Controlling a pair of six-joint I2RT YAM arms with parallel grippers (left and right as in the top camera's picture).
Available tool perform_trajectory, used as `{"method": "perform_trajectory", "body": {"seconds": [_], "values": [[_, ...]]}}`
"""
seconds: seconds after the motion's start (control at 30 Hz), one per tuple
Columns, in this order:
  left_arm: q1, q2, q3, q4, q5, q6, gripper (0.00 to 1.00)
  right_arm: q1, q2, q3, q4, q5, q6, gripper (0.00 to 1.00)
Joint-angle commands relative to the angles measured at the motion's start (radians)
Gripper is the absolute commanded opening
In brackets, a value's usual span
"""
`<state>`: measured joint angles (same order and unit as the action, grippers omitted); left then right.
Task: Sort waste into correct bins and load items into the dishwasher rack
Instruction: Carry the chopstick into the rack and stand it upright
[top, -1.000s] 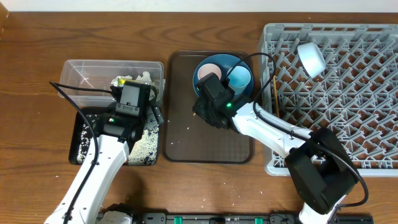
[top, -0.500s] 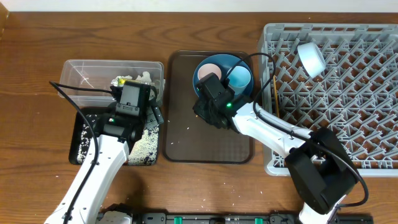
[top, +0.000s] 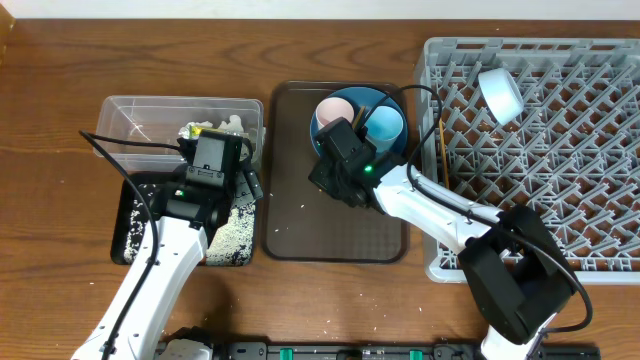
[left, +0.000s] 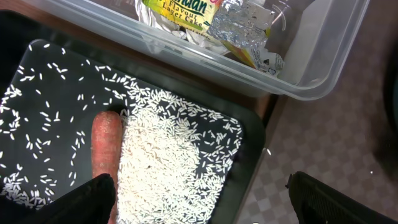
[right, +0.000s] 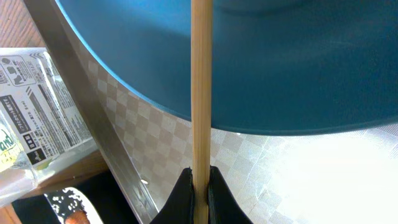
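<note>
My right tool (right: 200, 185) is clamped on a chopstick (right: 200, 87). Its fingers are pinched together around the lower end. From my wrist view the stick runs straight up from them and crosses in front of the plate (right: 280, 68). I cannot tell whether the stick touches the plate.

From overhead, that tool sits over the brown tray (top: 330, 225), at the near-left edge of the plate. The plate lies at the far end of this tray. It carries the pink cup (top: 337, 107) and, just beside it on the right, the light-blue cup (top: 386, 126).

The rack (top: 560, 180) fills the right side of the desk (top: 60, 90). A white cup is tilted among its far pegs. A second chopstick (top: 441, 150) lies along its left edge.

My left tool (left: 199, 202) hangs with its fingers (left: 87, 199) wide apart and nothing between them. It is over the black tray (left: 37, 68). That tray holds a heap of rice (left: 168, 155), with more grains scattered around. The carrot (left: 106, 146) lies against the heap's left side.

The tub (left: 323, 56) stands just beyond the black tray. It holds the wrapper (left: 180, 9) and the tissue (left: 180, 32).
</note>
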<state>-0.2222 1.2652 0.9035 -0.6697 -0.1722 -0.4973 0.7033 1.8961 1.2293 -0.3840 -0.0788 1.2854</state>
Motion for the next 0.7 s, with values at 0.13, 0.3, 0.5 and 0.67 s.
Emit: {"method": "perform_trajectory", "body": {"seconds": [0.13,0.3,0.5,0.67], "values": [[0.006,-0.012,-0.003,0.001,-0.022,-0.006,0.91,0.009,-0.026,0.013,-0.029,0.000,-0.072,0.01],[0.006,-0.012,-0.003,0.001,-0.022,-0.006,0.91,0.009,-0.087,0.013,-0.040,0.000,-0.122,0.01],[0.006,-0.012,-0.003,0.001,-0.022,-0.006,0.91,0.009,-0.180,0.013,-0.089,0.000,-0.197,0.01],[0.006,-0.012,-0.003,0.001,-0.022,-0.006,0.91,-0.002,-0.273,0.013,-0.187,0.000,-0.283,0.01]]}}
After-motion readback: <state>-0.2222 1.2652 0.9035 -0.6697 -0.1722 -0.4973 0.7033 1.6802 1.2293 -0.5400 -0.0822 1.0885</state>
